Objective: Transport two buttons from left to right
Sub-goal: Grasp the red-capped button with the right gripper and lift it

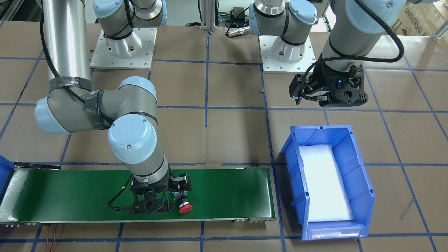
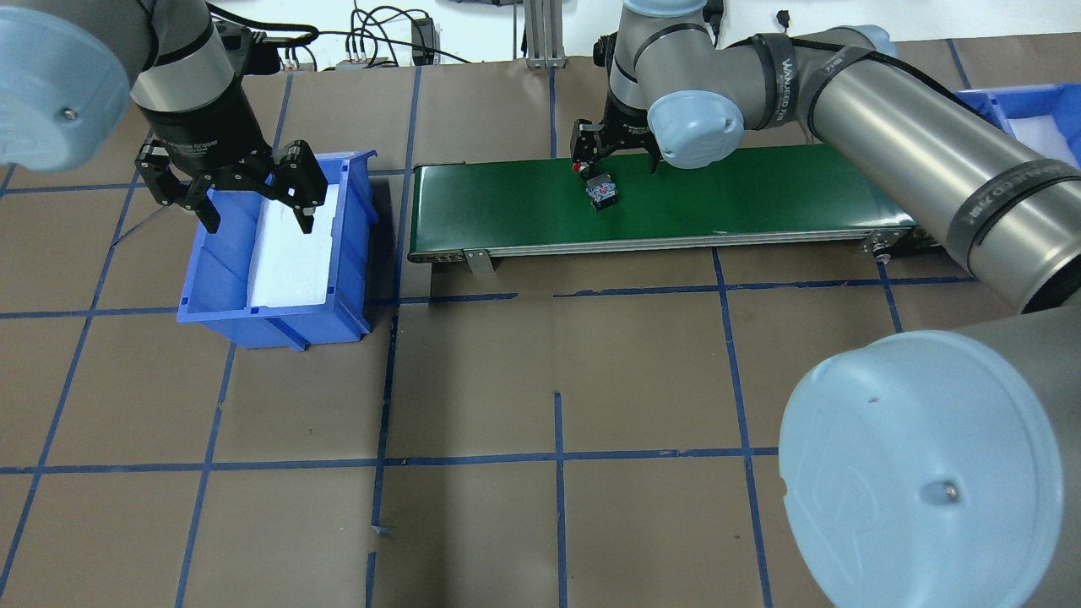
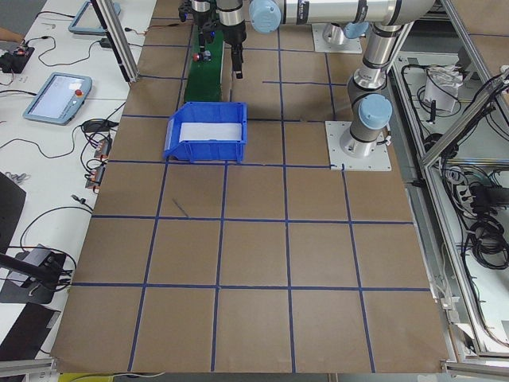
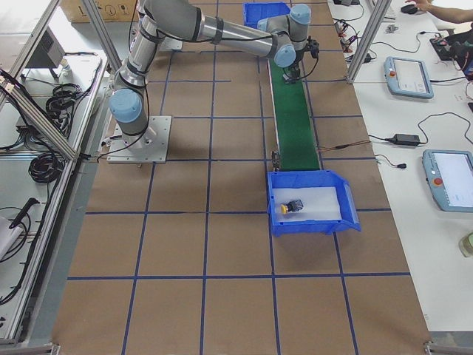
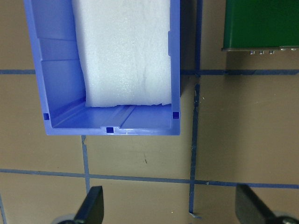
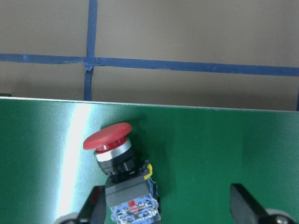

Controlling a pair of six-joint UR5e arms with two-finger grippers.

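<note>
The red button lies on its side on the green conveyor belt, red cap toward the belt's far edge. It also shows from across the table as the red button. My right gripper hangs open over it. The button's contact block sits close beside one finger, and the rest of the gap is bare. The yellow button lies on white foam in the blue bin at the belt's right end. My left gripper is open and holds nothing, above the left blue bin.
The left bin shows only white foam inside. The belt runs between the two bins. Blue tape lines grid the brown table. Both arm bases stand on the near side of the belt. Tablets and cables lie on side tables.
</note>
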